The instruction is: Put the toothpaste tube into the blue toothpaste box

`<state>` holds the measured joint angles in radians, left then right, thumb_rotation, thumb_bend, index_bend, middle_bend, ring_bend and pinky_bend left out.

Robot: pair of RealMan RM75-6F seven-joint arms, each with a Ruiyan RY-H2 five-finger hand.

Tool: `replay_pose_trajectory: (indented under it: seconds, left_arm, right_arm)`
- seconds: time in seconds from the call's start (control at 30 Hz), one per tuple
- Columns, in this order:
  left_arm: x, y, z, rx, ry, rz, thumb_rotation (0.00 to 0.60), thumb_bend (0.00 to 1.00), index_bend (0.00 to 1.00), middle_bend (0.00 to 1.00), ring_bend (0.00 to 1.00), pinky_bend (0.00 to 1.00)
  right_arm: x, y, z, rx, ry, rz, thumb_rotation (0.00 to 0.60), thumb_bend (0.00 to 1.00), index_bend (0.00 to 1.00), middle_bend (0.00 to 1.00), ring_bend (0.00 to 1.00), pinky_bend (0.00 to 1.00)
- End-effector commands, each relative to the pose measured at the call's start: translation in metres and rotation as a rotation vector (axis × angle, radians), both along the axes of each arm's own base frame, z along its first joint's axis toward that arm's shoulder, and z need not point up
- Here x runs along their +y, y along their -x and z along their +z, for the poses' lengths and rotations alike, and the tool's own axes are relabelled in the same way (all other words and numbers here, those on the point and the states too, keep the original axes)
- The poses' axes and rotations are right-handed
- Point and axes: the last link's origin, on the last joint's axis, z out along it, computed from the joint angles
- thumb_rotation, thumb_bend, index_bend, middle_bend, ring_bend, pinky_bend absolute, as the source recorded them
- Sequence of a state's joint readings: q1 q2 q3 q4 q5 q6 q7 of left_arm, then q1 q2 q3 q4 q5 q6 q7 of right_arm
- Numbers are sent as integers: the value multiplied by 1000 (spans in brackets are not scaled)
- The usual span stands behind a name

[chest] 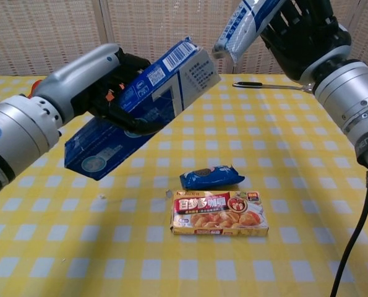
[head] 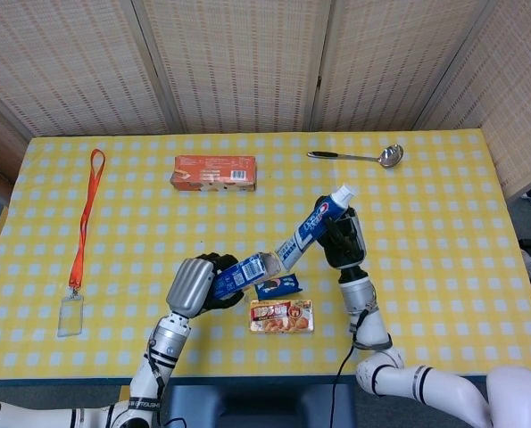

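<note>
My left hand (head: pixel 194 285) (chest: pixel 103 86) grips the blue toothpaste box (head: pixel 243 276) (chest: pixel 140 105) in the air, its open end tilted up to the right. My right hand (head: pixel 341 241) (chest: pixel 301 37) holds the white and blue toothpaste tube (head: pixel 314 227) (chest: pixel 245 25) slanted, cap end up. The tube's flat lower end hangs just beside the box's open end, with a small gap showing in the chest view. The tube's cap is cut off in the chest view.
Below the box lie a blue snack packet (chest: pixel 211 177) (head: pixel 277 286) and a curry box (chest: pixel 219 213) (head: pixel 281 316) on the yellow checked table (head: pixel 426 294). Further back are an orange box (head: pixel 213 173), a spoon (head: pixel 354 157) and, at the left, an orange lanyard (head: pixel 82 232).
</note>
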<state>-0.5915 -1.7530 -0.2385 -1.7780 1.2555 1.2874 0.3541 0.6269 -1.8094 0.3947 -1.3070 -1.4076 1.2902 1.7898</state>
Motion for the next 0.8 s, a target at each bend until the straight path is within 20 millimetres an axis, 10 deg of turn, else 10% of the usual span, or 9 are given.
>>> replay_pose_trajectory:
  seconds: [0.03,0.8]
  left_arm:
    - [-1,0,-2,5,0,-4,600,339,625,635,515,546]
    - [16,7,-7,47,-67,49,600,339,616,635,514,542]
  right_arm:
    - [0,-3,-4,-14,-4,-28,600,468,782,714,729,995]
    - [21,-30,-32,-67,17,-207,600,467,782,714,718,995]
